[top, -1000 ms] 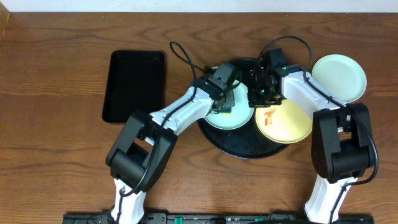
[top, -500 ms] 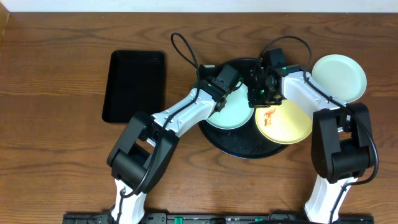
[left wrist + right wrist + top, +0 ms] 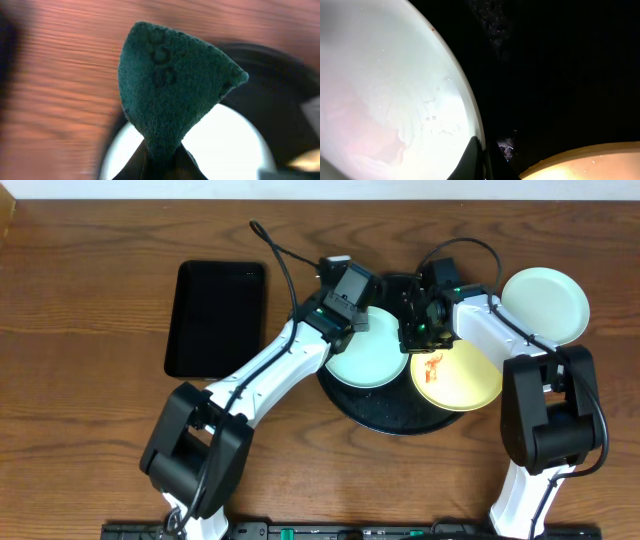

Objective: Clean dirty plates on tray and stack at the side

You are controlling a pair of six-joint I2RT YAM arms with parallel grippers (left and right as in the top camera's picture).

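A pale mint-blue plate (image 3: 368, 358) lies on the large round black tray (image 3: 385, 418), with a yellow plate (image 3: 462, 380) bearing a red-orange smear beside it. A second mint plate (image 3: 545, 305) sits on the table to the right of the tray. My left gripper (image 3: 352, 308) is shut on a green scrub pad (image 3: 170, 85) and holds it above the mint plate's far edge (image 3: 225, 145). My right gripper (image 3: 415, 340) is shut on the mint plate's rim (image 3: 395, 100), with its fingers (image 3: 480, 157) pinching the edge. The yellow plate's edge (image 3: 590, 162) shows beside it.
A smaller rectangular black tray (image 3: 215, 315) lies on the wooden table to the left of the round tray. Both arms reach in over the round tray's far half. A black cable (image 3: 275, 255) loops above the left arm.
My left gripper has lifted off the mint plate and moved back and left with the scrub pad, uncovering the plate. The right gripper has kept its hold on the rim.
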